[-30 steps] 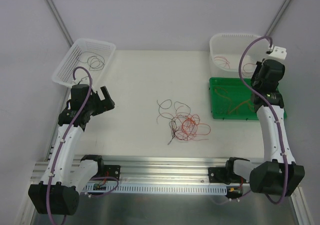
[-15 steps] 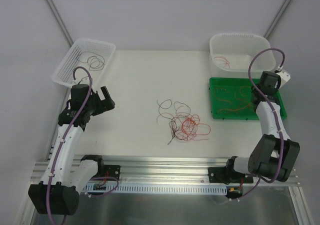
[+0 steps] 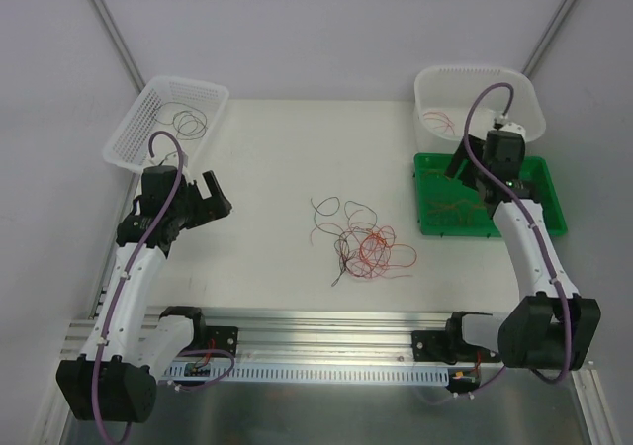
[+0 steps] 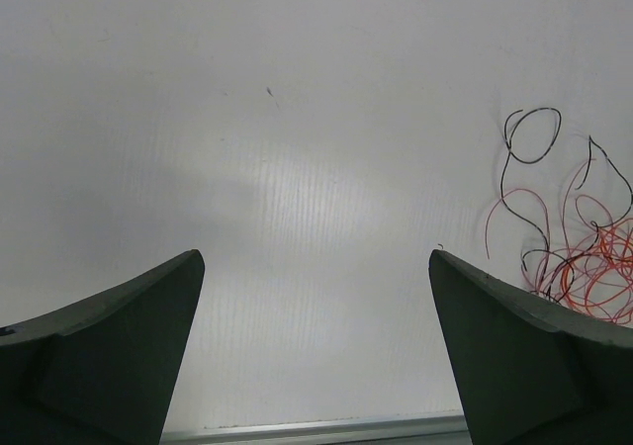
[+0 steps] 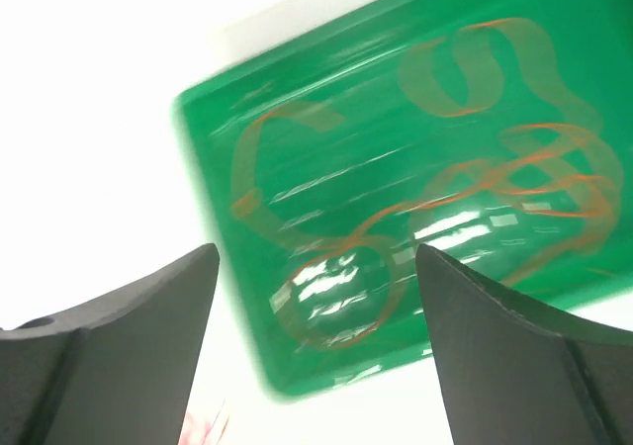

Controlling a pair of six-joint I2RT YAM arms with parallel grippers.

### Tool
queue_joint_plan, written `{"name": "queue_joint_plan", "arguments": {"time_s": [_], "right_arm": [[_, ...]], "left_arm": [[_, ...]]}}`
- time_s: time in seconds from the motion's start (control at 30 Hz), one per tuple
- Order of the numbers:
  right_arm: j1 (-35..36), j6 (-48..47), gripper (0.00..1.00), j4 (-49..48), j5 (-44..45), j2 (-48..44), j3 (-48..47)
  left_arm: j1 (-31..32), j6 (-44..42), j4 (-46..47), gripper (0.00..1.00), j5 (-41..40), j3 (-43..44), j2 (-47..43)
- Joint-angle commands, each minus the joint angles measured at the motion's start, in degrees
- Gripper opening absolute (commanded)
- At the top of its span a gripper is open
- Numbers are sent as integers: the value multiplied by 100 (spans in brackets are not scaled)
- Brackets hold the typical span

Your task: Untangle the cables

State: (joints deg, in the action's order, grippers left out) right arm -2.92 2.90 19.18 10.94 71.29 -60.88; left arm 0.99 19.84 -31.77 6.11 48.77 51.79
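Cables [image 3: 364,244] are tangled at table [image 3: 267,158] centre, ringed by bare surface. Left gripper [image 4: 316,257] is held wide apart, empty, at 9 o'clock. Right gripper [image 5: 316,252] is spread, empty, over near edge of green tray [image 5: 326,183] at 3 o'clock.

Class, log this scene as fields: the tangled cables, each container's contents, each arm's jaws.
tangled cables: red, orange and dark wires heaped mid table, touched by neither arm
white basket: far left, dark wires inside
white tub: far right, red wires inside
green tray: near side of tub, orange wires inside
left gripper: jaws open, empty, above bare table
right gripper: jaws open, empty, above green tray
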Motion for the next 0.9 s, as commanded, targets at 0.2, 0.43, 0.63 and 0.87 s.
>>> {"name": "queue_joint_plan", "arguments": {"time_s": [0.2, 0.43, 0.63, 0.87], "right_arm": [[2566, -378, 86, 807, -1464, -142, 506], [3824, 456, 85, 350, -533, 411, 1210], [4298, 879, 72, -292, -347, 1000, 1527], [5204, 721, 6, -117, -13, 1423, 701]], "left_arm": [[-64, -199, 162, 99, 829, -35, 270], [-12, -252, 215, 99, 1585, -52, 648], [541, -278, 215, 99, 1534, -87, 868], [1666, 213, 224, 99, 1130, -122, 1026]]}}
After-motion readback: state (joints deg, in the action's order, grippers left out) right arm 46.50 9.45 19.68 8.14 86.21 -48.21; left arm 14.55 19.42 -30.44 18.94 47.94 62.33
